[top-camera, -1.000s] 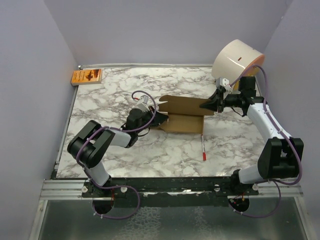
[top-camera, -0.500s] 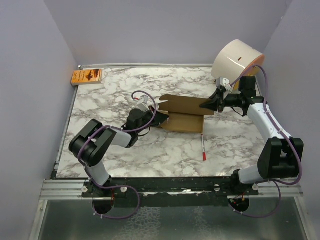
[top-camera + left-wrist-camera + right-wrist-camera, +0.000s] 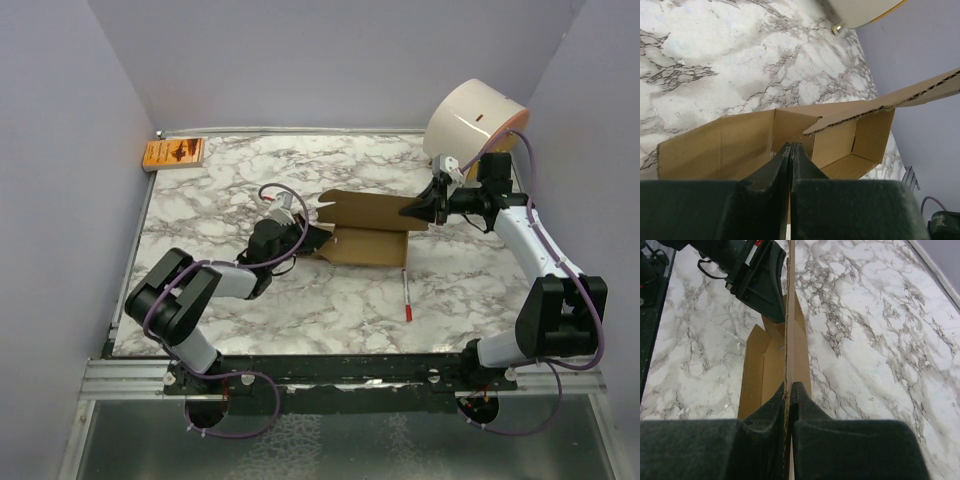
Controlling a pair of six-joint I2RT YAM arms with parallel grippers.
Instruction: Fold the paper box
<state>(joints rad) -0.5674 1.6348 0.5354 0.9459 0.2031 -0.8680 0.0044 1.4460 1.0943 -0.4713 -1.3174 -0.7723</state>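
- While you read the top external view, note that the paper box lies half-formed near the middle of the table, with its long flap on the far side. The left fingers meet the box's left end. The right fingers pinch the flap's right end.
- Left wrist view: the left fingers are closed, with their tips against the near wall of the open trough. You cannot tell whether any card lies between them. Use the other arm as an anchor, and press the wall only so hard that the box does not slide.
- Right wrist view: the right fingers are clamped on the flap, which is seen edge-on and runs straight away from the camera. Judged from this, the step in hand is holding the raised flap still while the left hand works at the box's left end. Keep the flap steady rather than pulling it. Hold its edge parallel to the box's length so the card neither twists nor tears.
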